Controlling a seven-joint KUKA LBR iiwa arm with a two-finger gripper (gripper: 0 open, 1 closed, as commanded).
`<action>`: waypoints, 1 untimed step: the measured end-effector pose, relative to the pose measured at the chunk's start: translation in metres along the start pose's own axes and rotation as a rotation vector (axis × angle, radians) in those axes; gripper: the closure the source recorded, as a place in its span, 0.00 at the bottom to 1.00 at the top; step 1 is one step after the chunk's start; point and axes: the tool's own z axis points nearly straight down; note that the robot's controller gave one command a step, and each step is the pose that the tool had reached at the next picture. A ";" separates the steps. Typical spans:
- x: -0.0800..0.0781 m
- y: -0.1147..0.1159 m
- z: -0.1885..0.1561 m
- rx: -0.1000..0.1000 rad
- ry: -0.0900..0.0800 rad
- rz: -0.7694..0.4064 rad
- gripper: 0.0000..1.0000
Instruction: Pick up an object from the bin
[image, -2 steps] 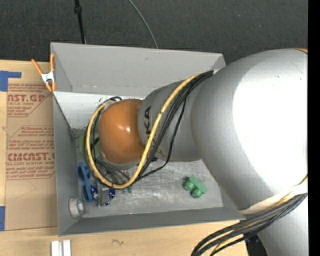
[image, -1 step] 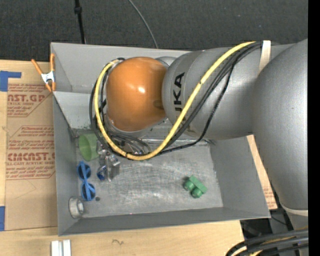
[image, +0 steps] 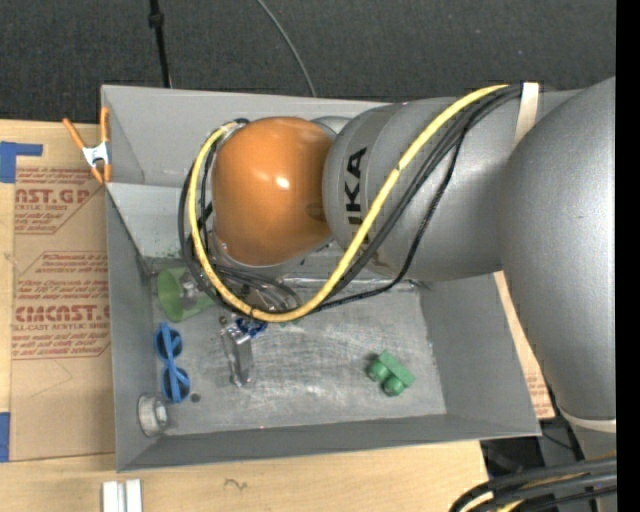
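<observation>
Claw (image: 238, 356) hangs near the blue spectacles-shaped piece (image: 170, 362), not touching it.

Loose item count in the bin (image: 130, 250): four visible, each a different kind. 1x pale green round piece (image: 170, 296), left of frame, its right edge partly hidden, so exact shape unclear. 1x blue toy eyeglasses (image: 170, 362), lower left. 1x small grey round cap (image: 150, 415), lower-left corner of the bin floor. 1x dark green chunky block piece (image: 388, 373), lower centre-right, well apart from the other three. By colour: two green (one pale, one dark), one blue, one grey. Each kind appears once. One bin.
</observation>
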 end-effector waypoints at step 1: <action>-0.014 0.015 0.116 -0.001 -0.006 -0.069 0.00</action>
